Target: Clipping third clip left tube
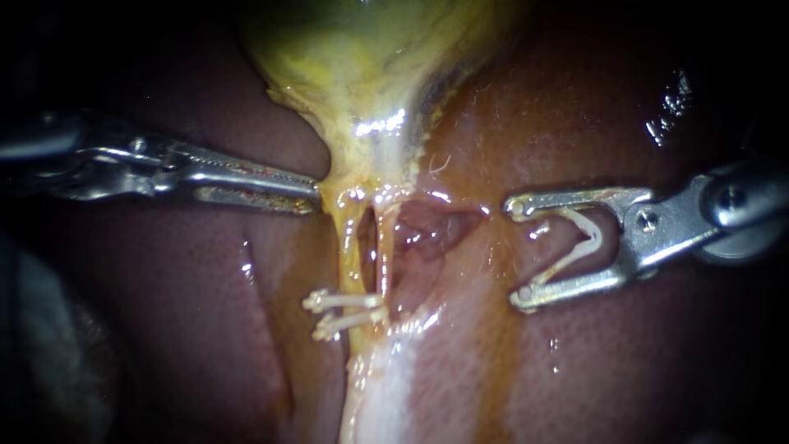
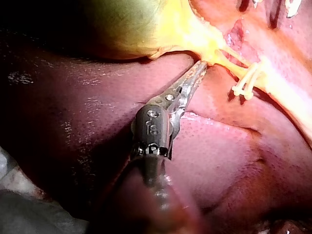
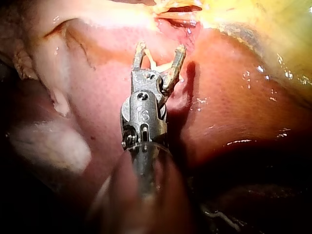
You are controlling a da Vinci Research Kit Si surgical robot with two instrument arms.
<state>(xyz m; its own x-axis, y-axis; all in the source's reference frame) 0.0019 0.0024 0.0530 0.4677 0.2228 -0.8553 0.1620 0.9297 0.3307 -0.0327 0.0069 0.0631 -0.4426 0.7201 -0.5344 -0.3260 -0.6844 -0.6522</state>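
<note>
My left instrument (image 1: 315,197) comes in from the left, its jaws shut on the yellow tissue at the narrow lower end of the gallbladder (image 1: 362,57). Below that grip two thin tubes run downward side by side, the left tube (image 1: 352,247) yellow and the right tube (image 1: 385,247) paler. Two white clips (image 1: 341,302) lie across the left tube low down. My right instrument (image 1: 518,251) stands to the right of the tubes, apart from them. Its jaws stand wide and hold an open white clip (image 1: 585,242) between them. The right wrist view shows that clip (image 3: 158,65) seated in the jaws (image 3: 160,48).
Reddish-brown liver (image 1: 616,107) surrounds the tubes on both sides. A raw pink hollow (image 1: 423,230) lies just right of the tubes. A pale band of tissue (image 1: 386,395) runs down below the clips. The left wrist view shows the two clips (image 2: 246,83) ahead of my left instrument (image 2: 199,67).
</note>
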